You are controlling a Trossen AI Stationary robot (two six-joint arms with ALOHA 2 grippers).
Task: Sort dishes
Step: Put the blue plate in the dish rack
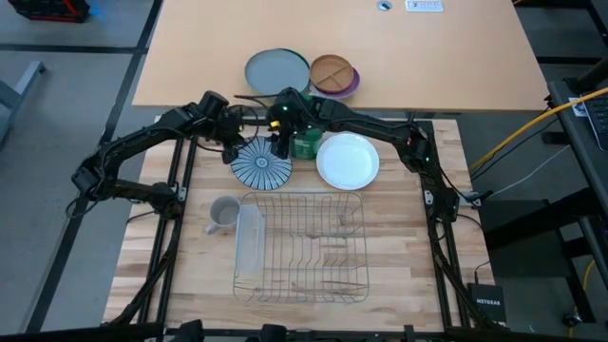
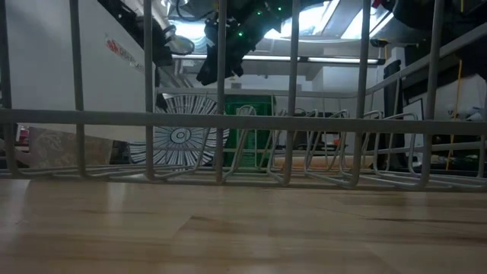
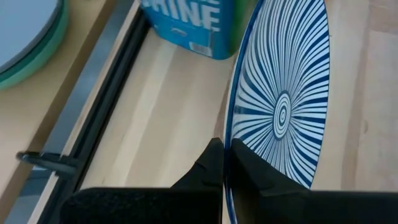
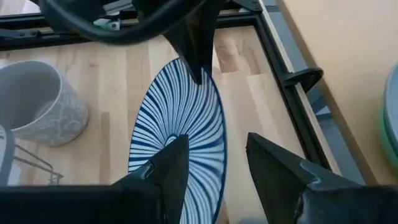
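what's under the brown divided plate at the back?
A purple rim pokes out from under the brown divided plate, so another dish lies beneath. Only that edge shows; the rest is covered, and whether more are stacked below is hidden.

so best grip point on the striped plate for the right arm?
The free rim. The striped plate stands tilted on edge, its rim already pinched by the left gripper. The right gripper, jaws open, hangs above it; likely straddle the thin upper rim from above, clear of the left gripper.

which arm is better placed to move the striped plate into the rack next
Left, likely. The left gripper is shut on the striped plate rim, holding it tilted up, while the right gripper is open just beside it.
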